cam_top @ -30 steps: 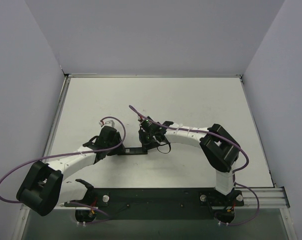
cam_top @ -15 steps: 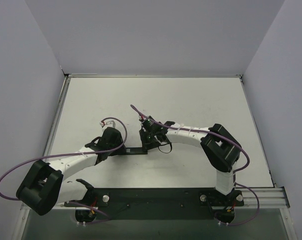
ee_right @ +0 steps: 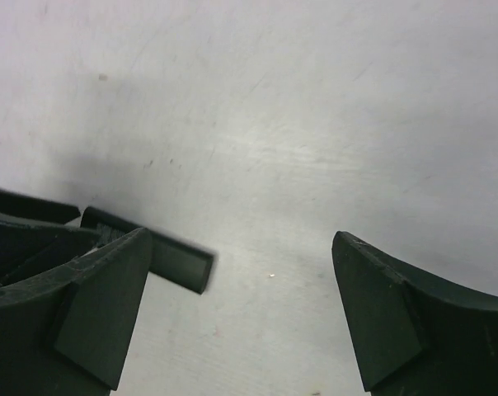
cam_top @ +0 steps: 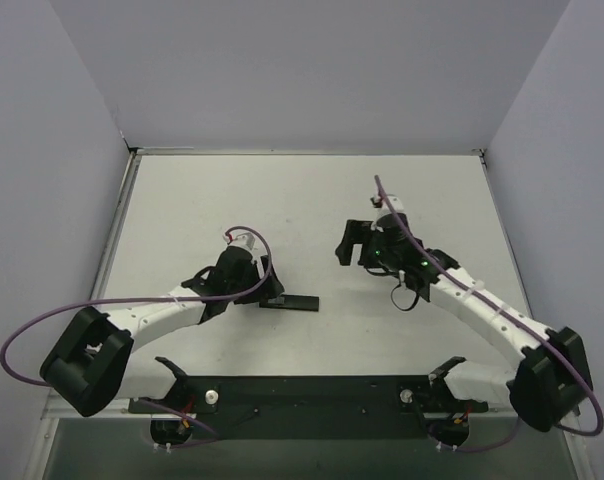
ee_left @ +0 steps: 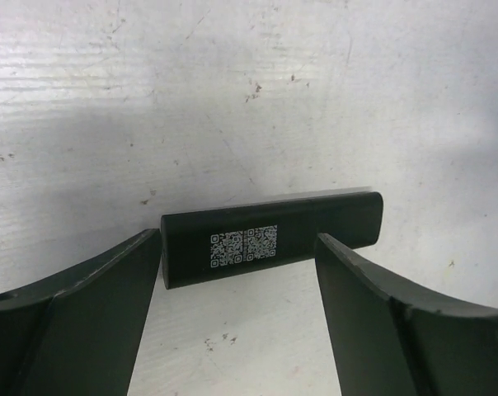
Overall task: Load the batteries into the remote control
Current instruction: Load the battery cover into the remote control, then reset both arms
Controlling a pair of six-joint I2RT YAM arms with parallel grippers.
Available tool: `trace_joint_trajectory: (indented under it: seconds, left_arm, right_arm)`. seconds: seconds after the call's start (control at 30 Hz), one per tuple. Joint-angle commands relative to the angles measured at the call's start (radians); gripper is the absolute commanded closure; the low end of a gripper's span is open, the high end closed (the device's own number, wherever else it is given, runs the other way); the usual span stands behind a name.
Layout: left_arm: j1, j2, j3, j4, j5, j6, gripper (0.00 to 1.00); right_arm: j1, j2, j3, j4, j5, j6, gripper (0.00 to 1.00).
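Remote control (ee_left: 270, 239) lay flat on the table (cam_top: 382, 330), code label up, at the fingertips of my left gripper (ee_left: 237, 247), spread wide and empty, while my right gripper (ee_right: 241, 243), likewise agape and empty, hung well apart.

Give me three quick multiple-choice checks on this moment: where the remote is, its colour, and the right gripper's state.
1. Where is the remote?
A) flat on the table, at the fingertips of the left gripper
B) lifted off the table
C) standing on end

2. What colour is it?
A) white
B) black
C) red

3. How is the right gripper?
A) shut on a battery
B) shut, empty
C) open, empty

Answers:
1 A, the left wrist view shows it lying there.
2 B, its body is black with a white code label.
3 C, its fingers stand wide apart, gripping nothing.
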Motion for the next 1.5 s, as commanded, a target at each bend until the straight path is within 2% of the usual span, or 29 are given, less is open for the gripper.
trace_joint_trajectory:
  seconds: [0.0, 0.03, 0.1, 0.17, 0.27, 0.43, 0.57, 0.7, 0.93, 1.1, 1.17, 1.47]
  left_arm:
    - [0.024, -0.098, 0.048, 0.001, -0.05, 0.006, 0.13]
    - [0.039, -0.158, 0.048, -0.018, -0.063, 0.008, 0.11]
    - [0.101, -0.23, 0.056, -0.096, -0.096, 0.014, 0.09]
    - [0.172, -0.362, 0.068, -0.153, -0.133, 0.023, 0.07]
    - [0.233, -0.552, 0.099, -0.268, -0.207, 0.087, 0.05]
    - [0.25, -0.859, 0.125, -0.346, -0.326, 0.235, 0.05]
    - [0.25, -1.051, 0.104, -0.363, -0.46, 0.331, 0.04]
    - [0.25, -1.247, 0.052, -0.342, -0.505, 0.408, 0.04]
    - [0.25, -1.394, 0.021, -0.355, -0.543, 0.498, 0.04]
    - [0.253, -1.382, 0.01, -0.352, -0.549, 0.488, 0.04]
    - [0.257, -1.378, 0.009, -0.349, -0.523, 0.488, 0.04]
    - [0.288, -1.382, 0.004, -0.352, -0.563, 0.488, 0.03]
  right_arm:
    - [-0.13, -0.223, -0.061, -0.075, 0.104, -0.024, 0.13]
    - [-0.15, -0.266, -0.07, -0.089, 0.143, -0.042, 0.12]
    - [-0.173, -0.399, -0.096, -0.144, 0.234, -0.054, 0.0]
    - [-0.175, -0.543, -0.118, -0.184, 0.4, -0.05, 0.0]
    - [-0.175, -0.702, -0.125, -0.241, 0.541, -0.064, 0.0]
    - [-0.175, -0.924, -0.118, -0.263, 0.603, -0.152, 0.0]
    - [-0.175, -1.016, -0.118, -0.247, 0.66, -0.26, 0.0]
    - [-0.175, -1.066, -0.148, -0.198, 0.689, -0.344, 0.0]
    - [-0.172, -1.101, -0.243, -0.118, 0.652, -0.363, 0.0]
    - [-0.172, -1.136, -0.299, -0.062, 0.602, -0.396, 0.0]
    - [-0.17, -1.15, -0.311, -0.045, 0.595, -0.406, 0.0]
    - [-0.164, -1.219, -0.352, -0.008, 0.592, -0.441, 0.0]
